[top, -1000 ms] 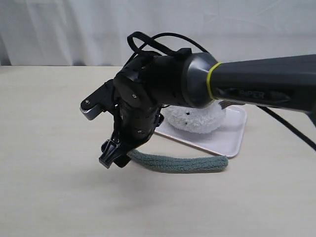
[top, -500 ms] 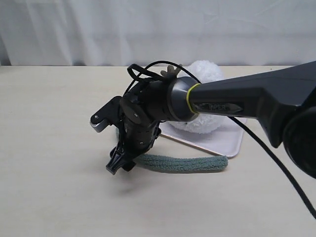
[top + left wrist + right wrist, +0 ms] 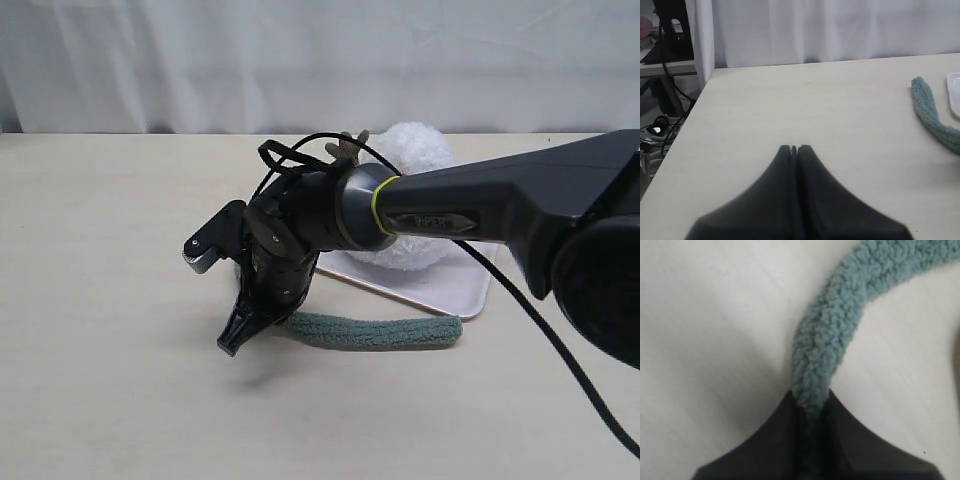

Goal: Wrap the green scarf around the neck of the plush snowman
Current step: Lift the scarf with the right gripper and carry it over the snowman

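We see the right end effector [image 3: 810, 401] pinching the scarf [image 3: 826, 347] near its middle, the rest trailing along the counter [image 3: 100, 300]; left end effector [image 3: 794, 148] pressed together.

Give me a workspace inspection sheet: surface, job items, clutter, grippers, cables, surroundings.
Surface: pale table, unmarked.
Job's things: green scarf on the table beside the white tray, pinched near its middle; plush snowman on the tray, neck hidden by the right arm.
Clutter: white tray under the snowman; nothing else seen.
Grippers: right gripper shut on the scarf; left gripper shut, empty.
Cables: black cable looped over the right arm.
Surroundings: white curtain behind; black stand and floor cables past the table edge.
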Controlling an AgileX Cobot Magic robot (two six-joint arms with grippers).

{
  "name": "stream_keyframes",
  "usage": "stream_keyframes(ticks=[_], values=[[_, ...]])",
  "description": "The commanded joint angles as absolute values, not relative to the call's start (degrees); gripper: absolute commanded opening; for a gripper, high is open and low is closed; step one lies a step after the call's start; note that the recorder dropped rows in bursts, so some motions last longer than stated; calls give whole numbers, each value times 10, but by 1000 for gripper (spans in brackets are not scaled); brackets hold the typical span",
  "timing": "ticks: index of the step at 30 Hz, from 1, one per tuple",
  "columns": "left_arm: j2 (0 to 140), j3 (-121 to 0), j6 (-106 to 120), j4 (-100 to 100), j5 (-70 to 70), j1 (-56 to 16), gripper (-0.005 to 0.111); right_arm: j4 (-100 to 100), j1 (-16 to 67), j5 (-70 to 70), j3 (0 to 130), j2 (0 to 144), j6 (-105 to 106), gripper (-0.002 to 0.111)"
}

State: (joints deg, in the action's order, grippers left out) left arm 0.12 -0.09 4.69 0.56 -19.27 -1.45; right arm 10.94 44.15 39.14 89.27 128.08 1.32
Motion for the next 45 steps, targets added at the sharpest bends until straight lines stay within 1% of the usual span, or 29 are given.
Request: stream_keyframes(ticks=[1,10,18,25,29,33,36,39,45], values=[[0,0,47,5,-185,-13,0,112,447,419,892,1274,33,4],[0,0,47,5,-185,-13,0,110,479,473,892,1182,35,4],[0,0,47,5,-185,-13,0,116,538,565,892,1054,32,4],[0,0,47,5,-185,-13,0,245,568,626,892,944,-60,4],[0,0,47,5,-185,-13,0,328,567,641,892,901,-103,4],[0,0,47,5,-185,-13,0,420,554,641,892,912,-103,4],[0,0,47,5,-185,-13,0,424,514,635,892,935,-103,4],[0,0,47,5,-185,-13,0,379,467,633,892,968,-103,4],[0,0,47,5,-185,-13,0,366,460,600,892,978,-98,4]])
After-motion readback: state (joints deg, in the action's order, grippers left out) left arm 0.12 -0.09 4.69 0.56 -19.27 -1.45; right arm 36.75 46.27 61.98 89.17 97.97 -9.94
